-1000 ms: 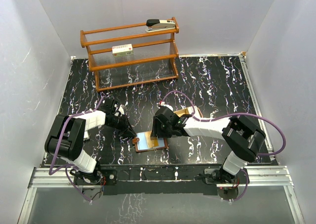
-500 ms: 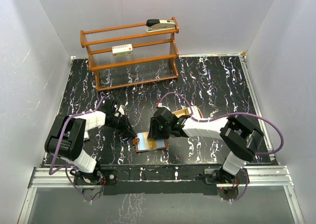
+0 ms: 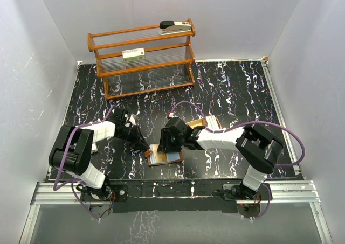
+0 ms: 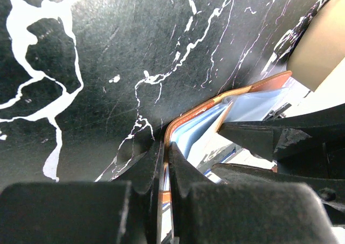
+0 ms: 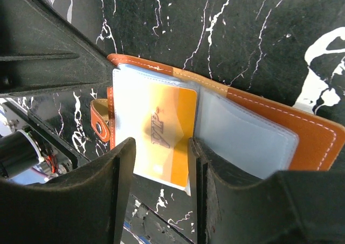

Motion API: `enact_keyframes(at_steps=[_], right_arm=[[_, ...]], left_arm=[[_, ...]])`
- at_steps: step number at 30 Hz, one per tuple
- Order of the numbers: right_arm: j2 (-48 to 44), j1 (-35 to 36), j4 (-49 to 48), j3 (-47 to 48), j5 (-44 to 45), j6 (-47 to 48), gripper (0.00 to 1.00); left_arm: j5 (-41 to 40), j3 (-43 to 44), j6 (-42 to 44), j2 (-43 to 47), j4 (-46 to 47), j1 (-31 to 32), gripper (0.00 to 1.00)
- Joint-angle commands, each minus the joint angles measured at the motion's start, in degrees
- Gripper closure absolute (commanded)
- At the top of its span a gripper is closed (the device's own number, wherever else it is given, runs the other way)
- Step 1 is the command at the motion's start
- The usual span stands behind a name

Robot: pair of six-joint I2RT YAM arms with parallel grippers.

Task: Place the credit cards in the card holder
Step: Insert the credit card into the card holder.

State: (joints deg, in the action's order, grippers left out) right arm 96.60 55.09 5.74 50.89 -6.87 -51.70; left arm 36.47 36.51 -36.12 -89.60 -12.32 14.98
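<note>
The brown leather card holder (image 3: 168,159) lies open near the table's front edge, its clear sleeves facing up. My left gripper (image 3: 145,147) is shut on the left cover's edge (image 4: 215,101), with the leather pinched between its tips (image 4: 166,150). My right gripper (image 5: 160,143) straddles a yellow credit card (image 5: 167,120) that sits partly inside the left sleeve, and one finger is at the card's right edge. The card's right edge sticks out of the sleeve. The snap tab (image 5: 99,123) lies at the holder's left side. The right sleeve (image 5: 242,136) looks empty.
A shallow tan tray (image 3: 205,122) sits just behind the right arm, partly hidden by it. A wooden rack (image 3: 143,55) stands at the back with a stapler (image 3: 175,27) on top and a white, red-labelled box (image 3: 133,54) on a shelf.
My right gripper has moved left over the card holder, and the yellow card has slid further under the left sleeve. The left gripper has kept its hold without moving.
</note>
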Motion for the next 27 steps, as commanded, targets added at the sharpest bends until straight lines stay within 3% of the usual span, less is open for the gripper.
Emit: enact_keyframes(at_steps=[1,20,27], right_arm=[[0.4,0.5,-4.3,1.8,-1.3,-0.3,0.59],[-2.2,0.5,-3.7,1.6,-2.9,2.6,0.59],[-6.1,0.4,5.2,5.9,0.7,9.0,0.58]], left_arm=[[0.9,-0.6,-0.4,1.2,-0.5,0.4,1.0],[1.1,1.6,1.3,0.4,-3.2,0.4,1.0],[5.3,4.8,6.1,-2.6,-7.1,0.4,1.0]])
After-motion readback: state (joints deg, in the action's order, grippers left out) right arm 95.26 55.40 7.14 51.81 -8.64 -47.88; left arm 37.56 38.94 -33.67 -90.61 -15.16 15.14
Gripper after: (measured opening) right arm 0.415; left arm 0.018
